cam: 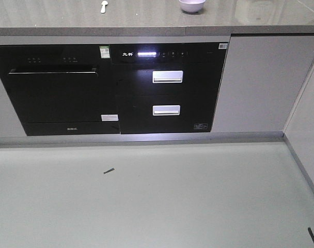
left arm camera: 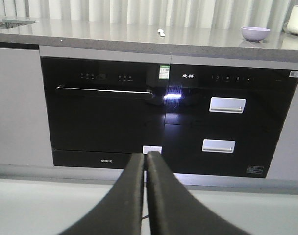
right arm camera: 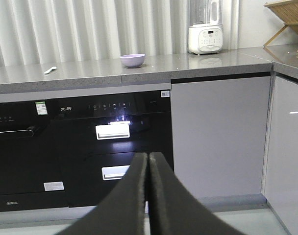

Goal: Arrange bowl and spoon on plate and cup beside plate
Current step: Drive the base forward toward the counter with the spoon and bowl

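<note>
A lavender bowl (cam: 192,5) sits on the grey countertop (cam: 146,20), seen too in the left wrist view as the bowl (left arm camera: 256,33) and in the right wrist view as the bowl (right arm camera: 133,59). A pale spoon (cam: 104,6) lies on the counter to its left; it shows small as the spoon (left arm camera: 161,33) and the spoon (right arm camera: 50,70). The plate and cup are out of view. My left gripper (left arm camera: 145,155) is shut and empty, low and well short of the cabinets. My right gripper (right arm camera: 148,155) is likewise shut, holding nothing.
Black built-in appliances (cam: 110,88) with silver drawer handles (cam: 167,76) fill the cabinet front under the counter. A white blender (right arm camera: 205,27) and a wooden rack (right arm camera: 288,17) stand at the counter's right. A sink (left arm camera: 9,22) is at far left. Pale floor (cam: 146,196) lies ahead.
</note>
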Robot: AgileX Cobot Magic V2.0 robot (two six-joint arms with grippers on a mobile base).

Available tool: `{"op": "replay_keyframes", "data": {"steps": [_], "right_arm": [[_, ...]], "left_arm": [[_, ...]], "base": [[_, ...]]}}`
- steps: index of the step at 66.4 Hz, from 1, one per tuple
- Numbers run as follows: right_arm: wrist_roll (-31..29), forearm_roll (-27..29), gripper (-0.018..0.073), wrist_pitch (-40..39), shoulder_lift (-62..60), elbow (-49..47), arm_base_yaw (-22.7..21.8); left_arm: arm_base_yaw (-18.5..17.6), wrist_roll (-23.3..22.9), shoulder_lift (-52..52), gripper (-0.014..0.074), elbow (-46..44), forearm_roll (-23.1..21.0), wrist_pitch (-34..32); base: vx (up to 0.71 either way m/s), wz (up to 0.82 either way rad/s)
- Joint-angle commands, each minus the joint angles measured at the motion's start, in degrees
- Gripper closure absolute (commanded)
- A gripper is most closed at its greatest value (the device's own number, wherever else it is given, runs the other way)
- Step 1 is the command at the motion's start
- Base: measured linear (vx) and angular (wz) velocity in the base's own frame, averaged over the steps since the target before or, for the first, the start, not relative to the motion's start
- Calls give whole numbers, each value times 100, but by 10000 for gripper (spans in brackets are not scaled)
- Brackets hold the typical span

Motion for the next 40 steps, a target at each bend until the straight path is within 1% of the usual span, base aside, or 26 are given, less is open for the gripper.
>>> {"op": "replay_keyframes", "data": {"steps": [1,40], "right_arm": [[-43,-26,563,-404,-35,42,-31],[-43,-26,563,-404,-35,42,-31]], "left_arm": [[1,-69,-81,603,-110,0,-396],[1,-69,-81,603,-110,0,-396]], "base": [[19,-5],[18,-6]]}}
